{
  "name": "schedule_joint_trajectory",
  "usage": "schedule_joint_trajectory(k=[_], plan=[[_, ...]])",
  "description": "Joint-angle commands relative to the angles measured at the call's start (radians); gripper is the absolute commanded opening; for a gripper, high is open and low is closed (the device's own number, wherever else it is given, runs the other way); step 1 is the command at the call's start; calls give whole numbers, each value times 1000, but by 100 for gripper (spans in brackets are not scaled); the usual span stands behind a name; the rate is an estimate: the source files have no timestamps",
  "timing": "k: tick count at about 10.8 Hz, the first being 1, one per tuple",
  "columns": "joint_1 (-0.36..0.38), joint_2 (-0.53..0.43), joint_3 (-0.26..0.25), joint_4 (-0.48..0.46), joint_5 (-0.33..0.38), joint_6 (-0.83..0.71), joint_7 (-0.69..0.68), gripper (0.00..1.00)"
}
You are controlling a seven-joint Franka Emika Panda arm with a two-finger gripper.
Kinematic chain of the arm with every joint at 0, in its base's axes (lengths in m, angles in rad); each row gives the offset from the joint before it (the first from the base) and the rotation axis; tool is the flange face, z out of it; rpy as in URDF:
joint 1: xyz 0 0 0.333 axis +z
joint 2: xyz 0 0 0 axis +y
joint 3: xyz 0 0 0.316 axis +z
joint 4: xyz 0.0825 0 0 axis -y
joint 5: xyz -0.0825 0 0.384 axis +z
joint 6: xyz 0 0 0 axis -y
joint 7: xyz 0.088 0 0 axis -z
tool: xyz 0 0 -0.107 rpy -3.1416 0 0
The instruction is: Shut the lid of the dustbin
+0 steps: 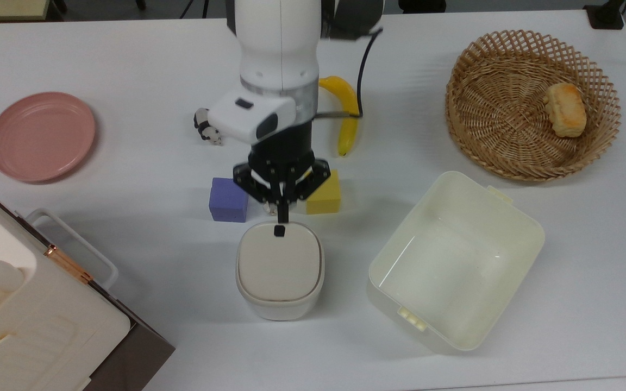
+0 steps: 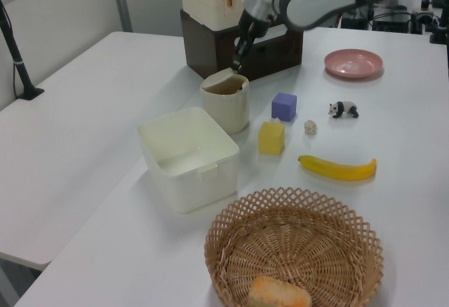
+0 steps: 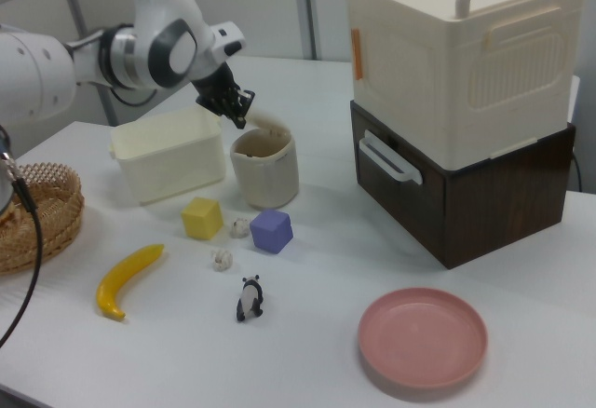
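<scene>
Pincer [image 1: 279,217] closed, gripping nothing, hovering at 12 o'clock of the dustbin [image 1: 280,304]; lid [image 2: 219,78] tilted ajar.

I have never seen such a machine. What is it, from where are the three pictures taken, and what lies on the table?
It is a white robot arm ending in a black two-finger gripper. One camera looks down from above; the left and right views look across the table from two sides.

The gripper is shut, holds nothing, and hangs just above a small dustbin. In the side views its lid stands tilted up, so the bin is not closed.

Around it lie a purple cube, a yellow cube, a banana, a toy panda, a pink plate, a cream tub, and a basket with a bread roll. A big white box stands at one corner.
</scene>
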Motion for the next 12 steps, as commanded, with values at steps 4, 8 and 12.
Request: schedule_joint_trajectory(k=[4, 8, 12], plan=[[8, -50, -9, -25, 3, -70, 30, 0], [-23, -26, -10, -19, 9, 236, 90, 0], [-33, 38, -10, -6, 9, 494, 131, 0]])
